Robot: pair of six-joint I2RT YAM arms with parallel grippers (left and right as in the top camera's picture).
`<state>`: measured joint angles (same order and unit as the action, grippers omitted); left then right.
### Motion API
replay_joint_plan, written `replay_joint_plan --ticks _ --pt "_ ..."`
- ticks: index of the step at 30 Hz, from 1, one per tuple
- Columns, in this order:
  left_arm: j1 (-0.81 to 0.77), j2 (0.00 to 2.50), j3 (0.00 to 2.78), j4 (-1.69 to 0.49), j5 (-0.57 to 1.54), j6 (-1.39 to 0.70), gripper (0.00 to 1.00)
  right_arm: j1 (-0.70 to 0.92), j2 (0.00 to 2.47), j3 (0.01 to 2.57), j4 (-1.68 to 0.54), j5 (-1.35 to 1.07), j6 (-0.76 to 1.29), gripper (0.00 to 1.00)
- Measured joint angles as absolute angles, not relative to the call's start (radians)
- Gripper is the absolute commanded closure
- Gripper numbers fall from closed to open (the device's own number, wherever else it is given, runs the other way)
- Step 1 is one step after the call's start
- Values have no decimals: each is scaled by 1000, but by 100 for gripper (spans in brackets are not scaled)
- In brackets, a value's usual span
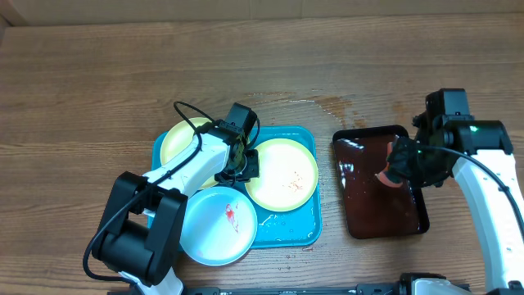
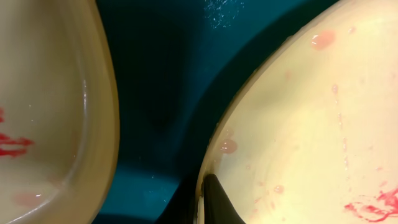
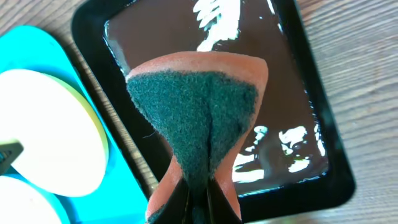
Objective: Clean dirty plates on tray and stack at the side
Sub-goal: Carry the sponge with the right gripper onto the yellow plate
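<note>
The turquoise tray (image 1: 296, 231) holds three plates. One yellow-green plate (image 1: 178, 138) lies at its back left, with red smears in the left wrist view (image 2: 43, 124). A second yellow-green plate (image 1: 285, 174) lies at the right, speckled red (image 2: 311, 124). A blue-white plate (image 1: 214, 229) with a red smear overhangs the front left corner. My left gripper (image 1: 242, 161) is at the left rim of the right plate, with one finger inside the rim and one outside (image 2: 202, 190). My right gripper (image 1: 403, 164) is shut on an orange sponge (image 3: 193, 106) with a dark green pad.
A dark reddish-brown tray (image 1: 368, 201) with a black rim holds a film of water, right of the turquoise tray; the sponge hangs over it (image 3: 292, 74). A wet patch (image 1: 327, 105) marks the wooden table behind the trays.
</note>
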<state>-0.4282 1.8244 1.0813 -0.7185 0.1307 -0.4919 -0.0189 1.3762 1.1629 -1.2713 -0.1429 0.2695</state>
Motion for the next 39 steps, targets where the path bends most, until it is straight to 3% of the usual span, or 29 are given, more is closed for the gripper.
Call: replay_joint_plan --ticks 5,16,30,39 --pt "-428 1824 1081 -716 131 -492 96 1 1375 1163 -1232 -263 157 96" --pt "-428 1824 1081 -713 131 -492 96 55 1458 936 -1046 -328 167 96" --pt "-428 1824 1082 -701 131 -492 96 365 1489 936 -955 -453 84 96" --pt "-428 1829 1088 -699 131 -492 96 454 1509 1014 -839 -471 131 96"
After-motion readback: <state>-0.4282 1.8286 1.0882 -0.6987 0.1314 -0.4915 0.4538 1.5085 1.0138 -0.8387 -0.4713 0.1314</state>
